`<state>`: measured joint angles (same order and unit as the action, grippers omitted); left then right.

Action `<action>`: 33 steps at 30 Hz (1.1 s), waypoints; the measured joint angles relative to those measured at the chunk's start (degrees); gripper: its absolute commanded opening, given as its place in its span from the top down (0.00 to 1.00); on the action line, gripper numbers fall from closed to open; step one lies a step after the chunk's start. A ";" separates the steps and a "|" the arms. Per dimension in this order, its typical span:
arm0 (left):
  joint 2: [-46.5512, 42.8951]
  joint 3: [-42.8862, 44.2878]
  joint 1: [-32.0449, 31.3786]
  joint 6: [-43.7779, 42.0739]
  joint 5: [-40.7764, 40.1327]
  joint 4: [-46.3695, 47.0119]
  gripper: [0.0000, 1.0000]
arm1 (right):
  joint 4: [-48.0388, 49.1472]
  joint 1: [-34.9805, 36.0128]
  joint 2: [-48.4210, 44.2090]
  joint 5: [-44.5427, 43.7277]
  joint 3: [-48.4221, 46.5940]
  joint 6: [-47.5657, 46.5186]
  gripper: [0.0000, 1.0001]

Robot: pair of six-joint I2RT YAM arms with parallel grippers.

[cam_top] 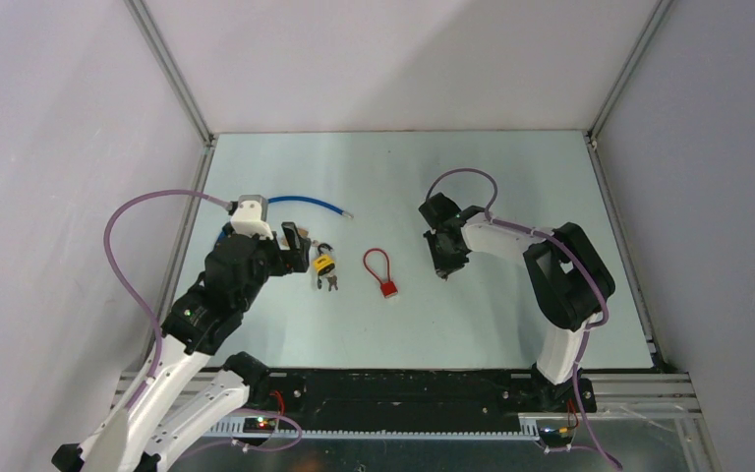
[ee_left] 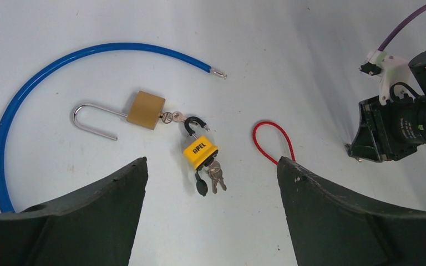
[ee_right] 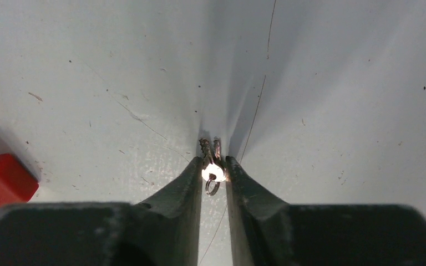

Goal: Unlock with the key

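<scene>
"Silver keys [ee_right: 213, 148], did your right gripper [ee_right: 213, 169] have them?"
"Yes. I saw its fingers pinched on two small keys at their ring, with the blades pointing at the table [ee_right: 321, 83]. The red lock [ee_right: 0, 183] lay near, off to its left."
"And the left gripper [ee_left: 211, 163]?"
"Its fingers stood wide apart, holding nothing, above the yellow padlock [ee_left: 201, 151], which had a bunch of keys at its base. Beyond that I saw a brass padlock [ee_left: 145, 110] with a long shackle, and farthest off a blue cable [ee_left: 89, 52]."
</scene>
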<state>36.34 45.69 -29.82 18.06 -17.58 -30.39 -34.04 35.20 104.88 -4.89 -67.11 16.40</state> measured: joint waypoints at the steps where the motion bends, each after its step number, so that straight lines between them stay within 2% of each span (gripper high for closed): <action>1: 0.00 0.00 0.02 0.07 0.02 0.00 0.10 | 0.00 0.00 0.00 0.00 0.00 0.07 0.81; 4: 0.00 0.00 0.07 0.37 0.33 0.00 0.10 | 0.04 0.20 -0.04 -0.02 0.04 0.09 0.92; 7: 0.02 0.00 0.13 0.61 0.81 0.00 0.10 | 0.55 1.16 -0.68 -0.46 0.72 -0.22 0.98; 20: 2.08 -1.03 0.20 8.37 7.89 1.03 0.11 | 3.26 9.40 -11.39 -0.79 6.27 -0.61 1.00; 22: 2.84 -2.03 0.20 9.84 9.42 1.66 0.11 | 3.87 9.90 -12.70 -0.98 6.93 -0.55 0.96; 25: 4.31 -3.06 0.20 11.65 11.43 2.03 0.11 | 3.98 10.05 -13.40 -1.81 7.39 -0.35 0.74; 28: 5.22 -3.58 0.20 12.61 12.39 2.16 0.11 | 3.89 9.42 -13.40 -2.23 7.87 -0.24 0.59; 33: 4.92 -3.61 0.20 13.07 12.87 2.62 0.11 | 3.91 7.04 -12.81 -1.68 8.83 -0.63 0.53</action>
<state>41.25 42.09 -29.63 31.14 -4.71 -27.77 -30.13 42.24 92.07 -6.57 -58.28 15.77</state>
